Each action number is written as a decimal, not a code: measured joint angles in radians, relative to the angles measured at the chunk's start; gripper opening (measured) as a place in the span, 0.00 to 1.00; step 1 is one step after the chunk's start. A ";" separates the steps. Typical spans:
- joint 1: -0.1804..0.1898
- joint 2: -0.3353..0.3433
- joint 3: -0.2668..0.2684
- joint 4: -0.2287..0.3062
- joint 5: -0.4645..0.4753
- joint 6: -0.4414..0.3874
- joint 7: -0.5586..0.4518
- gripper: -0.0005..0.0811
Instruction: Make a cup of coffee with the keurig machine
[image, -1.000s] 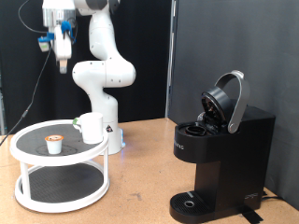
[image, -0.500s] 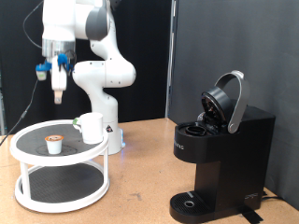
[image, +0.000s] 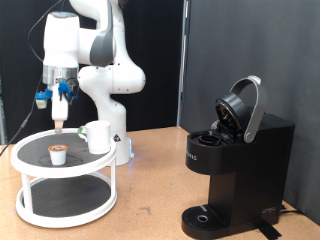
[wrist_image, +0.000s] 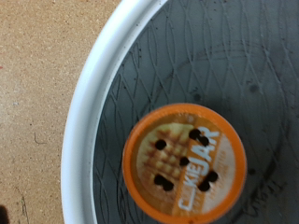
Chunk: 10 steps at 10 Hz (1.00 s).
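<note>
You would have found the keurig machine (image: 238, 160) nearest the camera, standing at the surface's (image: 150, 190) near right corner as the exterior view showed it, its rounded lid (image: 243, 108) raised and tilted back so the chamber below lay exposed. Nothing sat on its drip tray (image: 205, 216).

Toward the surface's left edge stood a white two-tier round stand (image: 64, 182). On its dark upper tier rested a small pod (image: 59, 154) with an orange-brown top, and just beside it, at the tier's far right rim, the cup (image: 97, 137) stood upright.

Your gripper (image: 61, 118) hung above the stand, over the pod and clear of it, holding nothing. Whether its fingers were wide or narrow could not be told. The wrist view looked straight down on the pod (wrist_image: 184, 161) and the stand's white rim (wrist_image: 86, 112).

The arm's white base (image: 118, 140) stood behind the stand, at the far edge.
</note>
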 joint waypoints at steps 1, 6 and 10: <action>-0.005 0.021 0.000 -0.005 -0.004 0.027 0.000 0.91; -0.018 0.106 0.000 -0.032 -0.022 0.140 0.000 0.91; -0.018 0.121 0.000 -0.055 -0.023 0.170 0.000 0.91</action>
